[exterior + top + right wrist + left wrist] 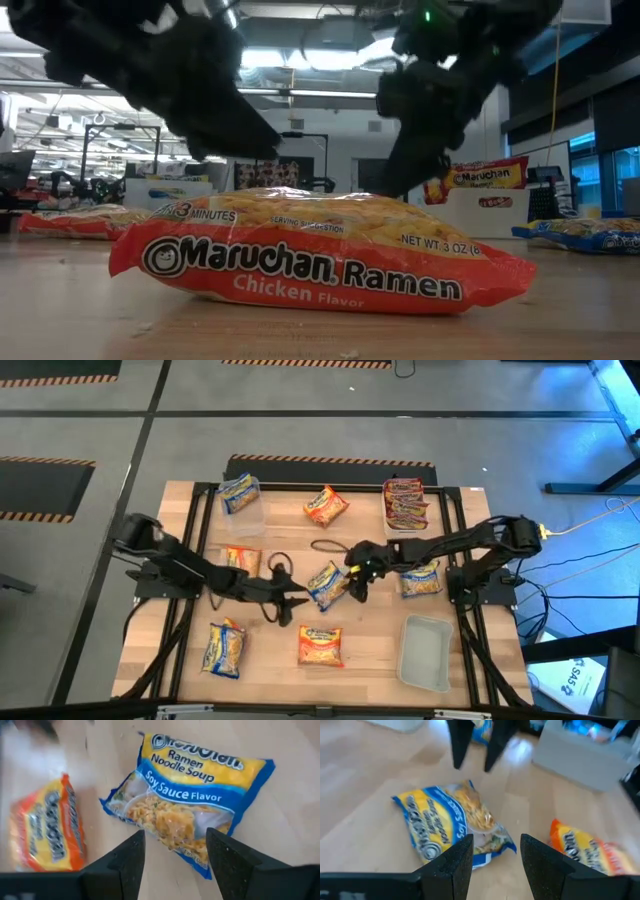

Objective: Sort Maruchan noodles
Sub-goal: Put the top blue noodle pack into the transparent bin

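Note:
A blue-and-yellow Maruchan noodles packet [327, 584] lies flat at the table's middle, between my two grippers. My left gripper [297, 601] hovers open at its left near corner; its wrist view shows the packet [452, 825] just beyond the fingers [495, 865]. My right gripper [358, 586] hovers open at the packet's right edge and points down at it [190, 795]. An orange packet [320, 646] lies flat nearer the front edge [320, 255]. Neither gripper touches the blue packet.
More packets lie around: blue-and-yellow at front left [224, 649], one under the right arm [420, 580], orange at the back [326, 506] and under the left arm [240, 560]. Clear tubs hold a blue packet [240, 493] and red packets [405, 503]; another tub [425, 652] stands front right.

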`<state>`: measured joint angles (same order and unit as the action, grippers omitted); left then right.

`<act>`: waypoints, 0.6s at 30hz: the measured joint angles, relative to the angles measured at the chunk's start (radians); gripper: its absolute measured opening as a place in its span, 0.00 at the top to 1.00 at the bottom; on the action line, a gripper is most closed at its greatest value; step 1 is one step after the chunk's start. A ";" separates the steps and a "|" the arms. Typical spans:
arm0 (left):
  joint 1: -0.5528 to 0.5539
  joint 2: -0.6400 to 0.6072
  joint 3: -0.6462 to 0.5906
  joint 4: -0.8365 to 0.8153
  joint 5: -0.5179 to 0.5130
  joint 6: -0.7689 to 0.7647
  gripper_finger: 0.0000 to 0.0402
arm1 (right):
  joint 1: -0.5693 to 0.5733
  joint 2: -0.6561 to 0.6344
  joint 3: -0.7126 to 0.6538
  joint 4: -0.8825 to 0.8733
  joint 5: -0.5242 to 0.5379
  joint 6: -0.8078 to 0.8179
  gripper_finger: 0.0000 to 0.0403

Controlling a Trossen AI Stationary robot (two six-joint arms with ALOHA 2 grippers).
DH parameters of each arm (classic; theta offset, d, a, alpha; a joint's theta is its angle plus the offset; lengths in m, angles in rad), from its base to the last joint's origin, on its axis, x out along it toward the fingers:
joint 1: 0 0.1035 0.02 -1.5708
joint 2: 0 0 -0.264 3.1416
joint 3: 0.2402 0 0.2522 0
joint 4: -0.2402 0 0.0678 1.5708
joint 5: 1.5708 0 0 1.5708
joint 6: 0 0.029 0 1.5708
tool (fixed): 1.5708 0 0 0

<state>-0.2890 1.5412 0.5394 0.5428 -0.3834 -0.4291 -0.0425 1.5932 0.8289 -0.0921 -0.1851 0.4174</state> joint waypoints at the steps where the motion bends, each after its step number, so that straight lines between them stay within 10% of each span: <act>1: 0.000 0.039 0.022 0.000 0.000 0.011 0.61 | -0.020 0.000 -0.022 0.039 -0.034 0.027 0.51; 9: 0.000 0.221 0.139 -0.002 0.008 0.083 0.61 | -0.110 0.005 -0.079 0.158 -0.129 0.102 0.49; 18: 0.004 0.254 0.146 -0.092 -0.010 0.099 0.61 | -0.130 0.077 -0.078 0.155 -0.126 0.148 0.25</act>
<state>-0.2851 1.7950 0.6854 0.4505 -0.3936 -0.3298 -0.1723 1.6701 0.7506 0.0633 -0.3114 0.5651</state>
